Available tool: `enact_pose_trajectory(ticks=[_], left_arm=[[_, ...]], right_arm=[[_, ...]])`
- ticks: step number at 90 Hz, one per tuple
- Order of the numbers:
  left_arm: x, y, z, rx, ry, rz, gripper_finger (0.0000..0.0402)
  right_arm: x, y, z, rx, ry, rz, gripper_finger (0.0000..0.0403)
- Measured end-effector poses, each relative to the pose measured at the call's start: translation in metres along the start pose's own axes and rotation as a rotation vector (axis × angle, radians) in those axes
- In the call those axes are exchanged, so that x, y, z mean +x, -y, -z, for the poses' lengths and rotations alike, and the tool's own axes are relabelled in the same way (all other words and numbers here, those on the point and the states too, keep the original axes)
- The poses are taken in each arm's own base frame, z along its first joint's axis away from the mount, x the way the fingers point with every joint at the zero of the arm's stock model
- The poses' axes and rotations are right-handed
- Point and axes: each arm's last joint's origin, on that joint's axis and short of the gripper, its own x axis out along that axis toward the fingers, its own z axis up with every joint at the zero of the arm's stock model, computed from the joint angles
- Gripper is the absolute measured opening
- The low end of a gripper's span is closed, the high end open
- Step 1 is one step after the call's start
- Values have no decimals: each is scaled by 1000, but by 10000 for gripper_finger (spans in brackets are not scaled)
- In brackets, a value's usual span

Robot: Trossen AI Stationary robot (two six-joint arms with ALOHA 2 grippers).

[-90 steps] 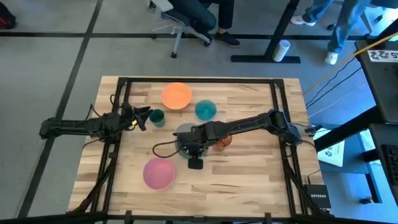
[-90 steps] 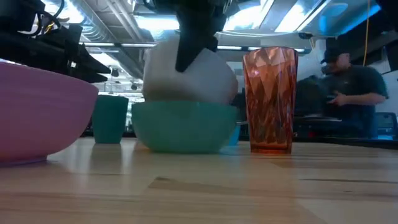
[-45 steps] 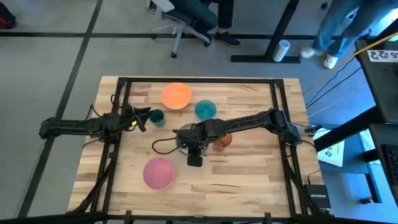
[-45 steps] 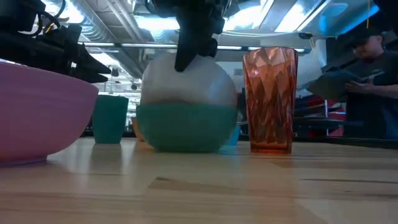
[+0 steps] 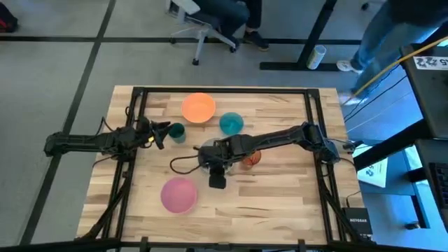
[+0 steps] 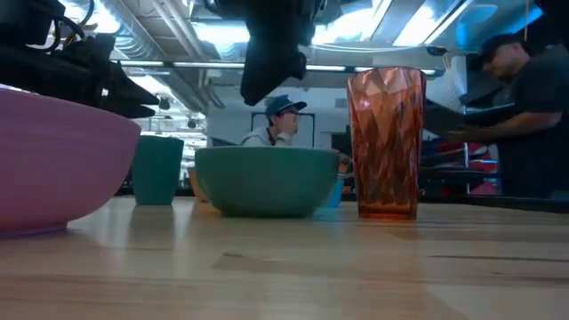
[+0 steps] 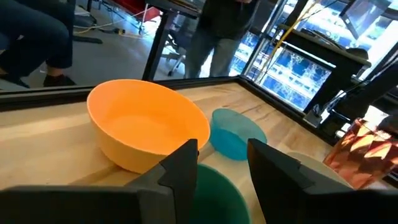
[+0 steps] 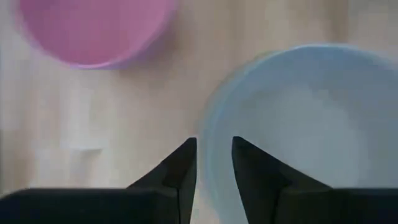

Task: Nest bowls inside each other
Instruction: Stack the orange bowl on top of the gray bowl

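Grey bowl (image 8: pixel 298 124) sits nested in green bowl (image 6: pixel 265 180) mid-surface, right hand (image 8: pixel 214 158) above its rim, fingers slightly apart and empty; next I'd judge it fetches another bowl, perhaps pink (image 5: pixel 178 194).

High view looks straight down on the whole table (image 5: pixel 280 189); low view sits at tabletop level, facing the room — both share the pink bowl (image 5: pixel 178 194). Wrist views peer past their fingers.
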Motion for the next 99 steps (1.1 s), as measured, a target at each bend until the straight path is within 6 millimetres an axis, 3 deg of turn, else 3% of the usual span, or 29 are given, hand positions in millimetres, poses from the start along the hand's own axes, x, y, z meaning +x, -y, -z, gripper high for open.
enact_pose_trajectory(ticks=[20, 37, 53, 69, 99], left_arm=[[0, 1, 0, 33, -10, 19, 123], [0, 3, 2, 63, -50, 99, 97], [0, 3, 2, 109, -54, 99, 28], [0, 4, -3, 166, -62, 92, 2], [4, 14, -54, 262, -10, 9, 0]], right_arm=[[-17, 44, -8, 30, 40, 90, 8], [-50, 89, -14, 101, 135, 129, 3], [-87, 127, -4, 158, 214, 206, 1], [-103, 161, 39, 246, 283, 252, 0], [-101, 195, 161, 389, 605, 199, 0]])
